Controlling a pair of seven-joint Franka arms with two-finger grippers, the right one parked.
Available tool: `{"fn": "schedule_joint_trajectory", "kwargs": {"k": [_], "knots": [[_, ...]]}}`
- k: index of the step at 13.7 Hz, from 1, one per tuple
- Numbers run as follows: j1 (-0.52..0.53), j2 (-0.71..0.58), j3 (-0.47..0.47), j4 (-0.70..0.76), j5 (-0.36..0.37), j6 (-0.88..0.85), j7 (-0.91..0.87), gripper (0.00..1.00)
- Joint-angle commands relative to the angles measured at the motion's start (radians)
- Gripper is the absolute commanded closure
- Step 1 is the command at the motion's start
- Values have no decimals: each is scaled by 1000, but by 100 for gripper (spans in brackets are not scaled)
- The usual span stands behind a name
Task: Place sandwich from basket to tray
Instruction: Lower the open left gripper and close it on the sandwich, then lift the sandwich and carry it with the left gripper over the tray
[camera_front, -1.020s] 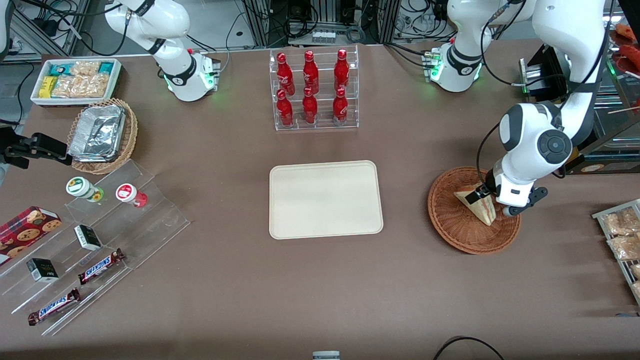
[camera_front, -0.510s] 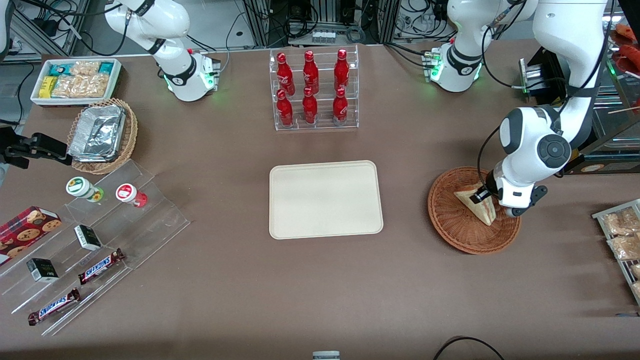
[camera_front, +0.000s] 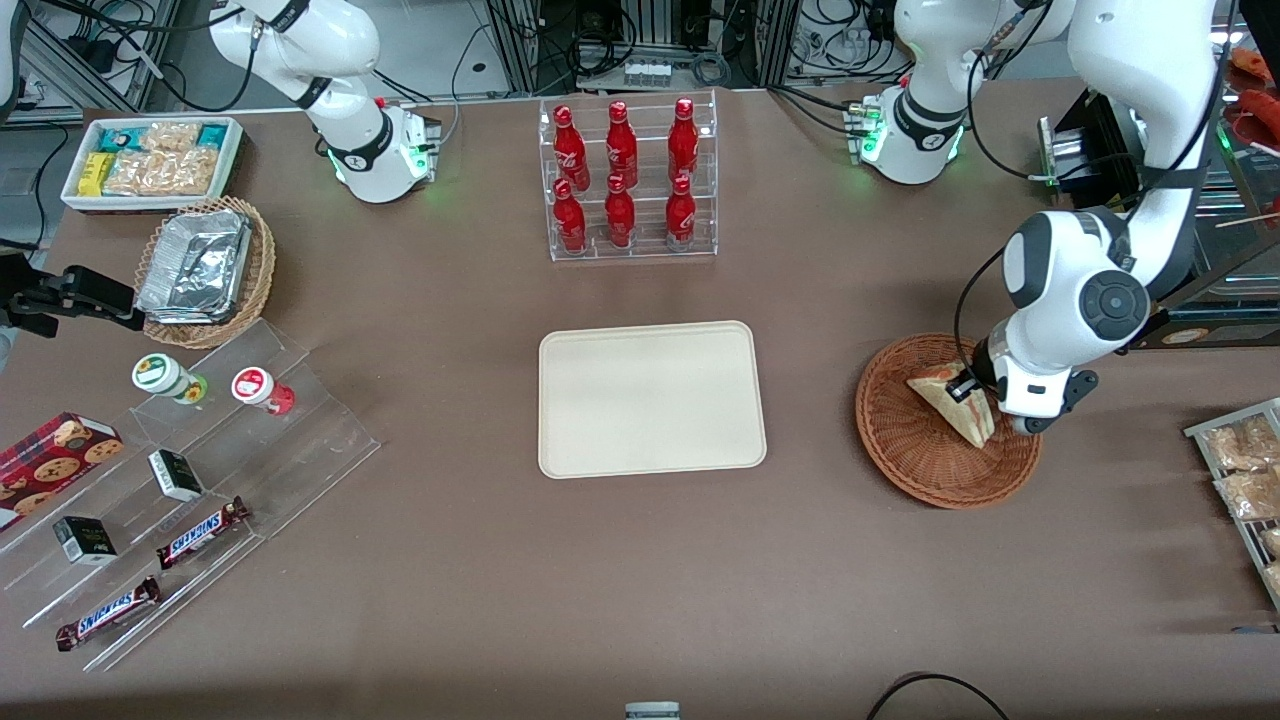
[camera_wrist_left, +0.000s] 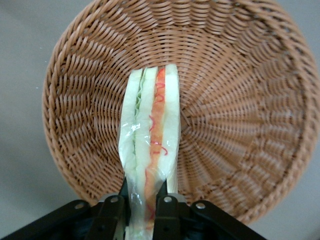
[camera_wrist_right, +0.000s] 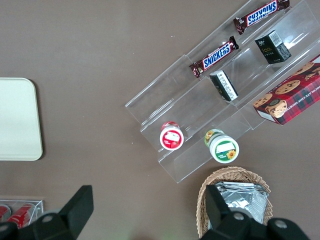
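Tray (camera_front: 652, 400): laid flat at mid-table, well apart from the basket, toward the parked arm's end.
Basket (camera_front: 905, 432): set at the working arm's end; the sandwich is held over its bowl.
Sandwich (camera_wrist_left: 150, 145): long axis is pointed straight out from the gripper, filling edge shown.
Gripper (camera_wrist_left: 143, 200): closed narrowly on the sandwich's tapered end, above the basket.
Coming move: a lift, then a sideways carry to the tray, is judged to be required.

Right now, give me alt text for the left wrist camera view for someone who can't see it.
The gripper is shut on the wrapped sandwich, pinching one end, above the round reddish-brown wicker basket. Red and green filling shows along the sandwich's edge.
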Motion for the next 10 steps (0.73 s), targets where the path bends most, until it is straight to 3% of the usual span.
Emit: {"fn": "schedule_joint_trajectory", "kwargs": {"k": [1,10], "knots": [[-43,-12,-4,112,14,-133,-12,100],[-362,43,-4,253,8,-163,11,100]]}}
